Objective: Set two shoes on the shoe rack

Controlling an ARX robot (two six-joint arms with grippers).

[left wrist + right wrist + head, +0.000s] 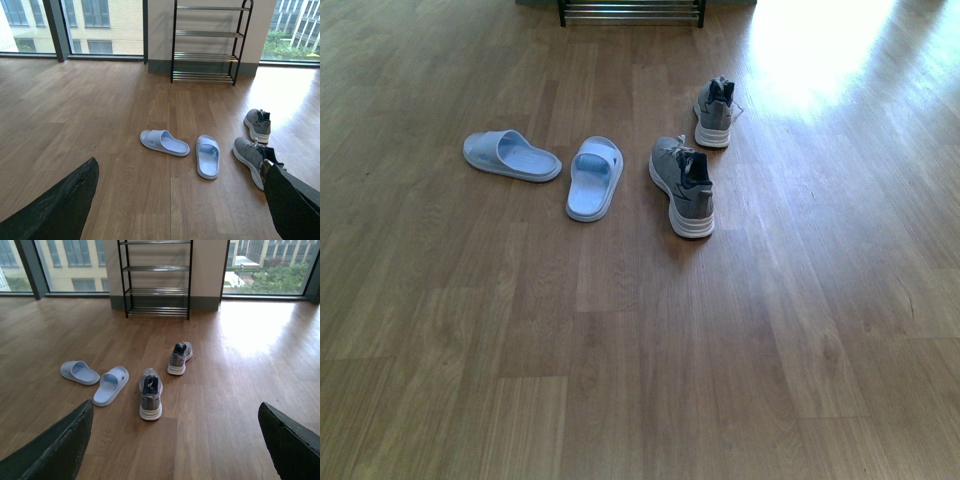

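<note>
— Front view?
— The nearer grey sneaker [684, 186] and the farther grey sneaker [715, 112] lie on the wooden floor [620, 380], with the blue slides [595, 178] beside them. The shoe rack [632, 12] stands at the floor's far edge.
— Left wrist view?
— There the left claw [180, 167] is spread wide, gripping nothing. All shoes are on the floor, well short of the rack.
— Right wrist view?
— The right claw [176, 407] is wide too, nothing gripped.

No legible txt — no labels, brands.

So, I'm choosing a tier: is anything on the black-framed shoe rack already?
Nothing: all four chrome-rod tiers of the black-framed shoe rack are bare in the left wrist view. The front view crops all but its lowest tier.
</note>
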